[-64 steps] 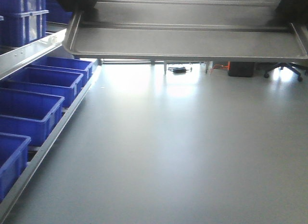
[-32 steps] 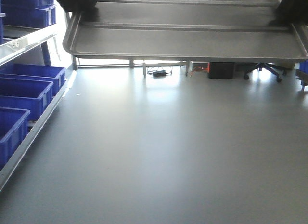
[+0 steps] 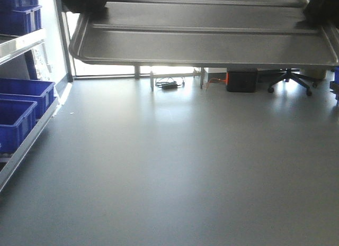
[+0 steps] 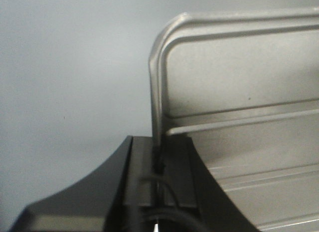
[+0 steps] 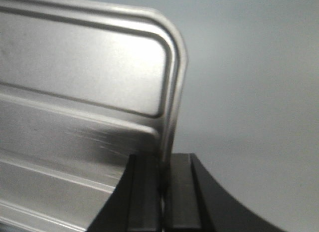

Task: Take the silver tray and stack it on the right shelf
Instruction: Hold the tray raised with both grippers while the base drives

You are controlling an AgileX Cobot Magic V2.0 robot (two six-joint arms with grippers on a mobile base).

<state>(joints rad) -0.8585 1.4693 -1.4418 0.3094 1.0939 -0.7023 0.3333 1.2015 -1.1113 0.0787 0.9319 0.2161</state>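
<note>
Over the floor point(image 3: 180, 172), L fingers point(image 4: 142, 174) & R fingers point(image 5: 144, 192) pinch opposite end rims of silver tray point(image 3: 212, 45).

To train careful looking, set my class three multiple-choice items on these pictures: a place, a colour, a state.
1. Where does the black wheeled office chair stand?
A) far right background
B) near left
C) centre foreground

2. What colour are the plastic bins at the left?
A) red
B) blue
C) green

3. The shiny rectangular silver metal tray is:
A) flat on the floor
B) clamped at both end rims by the left gripper and right gripper
C) leaning on a wall

Answers: A, it shows far right beyond the tray; B, plainly blue; B, each wrist view shows jaws shut on a rim.
</note>
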